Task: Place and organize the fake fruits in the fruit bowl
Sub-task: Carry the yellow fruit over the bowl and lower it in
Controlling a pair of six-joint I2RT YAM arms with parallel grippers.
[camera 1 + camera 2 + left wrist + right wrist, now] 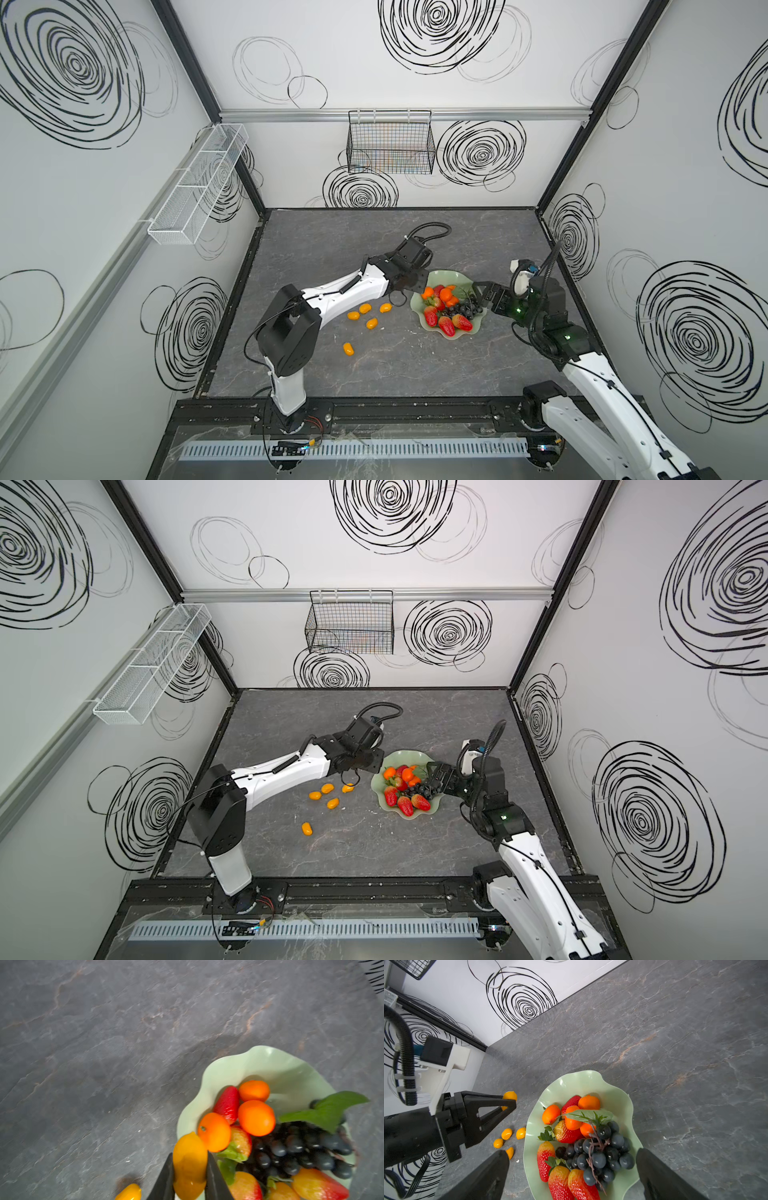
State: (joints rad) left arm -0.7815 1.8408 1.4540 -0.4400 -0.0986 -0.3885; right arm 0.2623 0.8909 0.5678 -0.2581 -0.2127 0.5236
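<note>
The pale green fruit bowl [441, 276] [400, 756] [581, 1080] stands right of the table's middle. It holds red strawberries [446, 325] [560, 1184], orange tangerines [446, 294] [256, 1118] and a dark grape bunch [461, 309] [600, 1153] with a green leaf. My left gripper [190, 1153] [508, 1103] is shut on a yellow-orange kumquat [190, 1165] [509, 1095], just outside the bowl's left rim. My right gripper [573, 1152] [482, 293] hangs open over the bowl's right side, its fingers astride the grapes and touching nothing. Several kumquats [365, 308] [327, 788] lie on the table left of the bowl.
A black wire basket [390, 145] hangs on the back wall and a white mesh tray [199, 183] on the left wall. One kumquat [348, 348] lies apart, nearer the front. The left arm [340, 291] stretches across the table above the loose kumquats.
</note>
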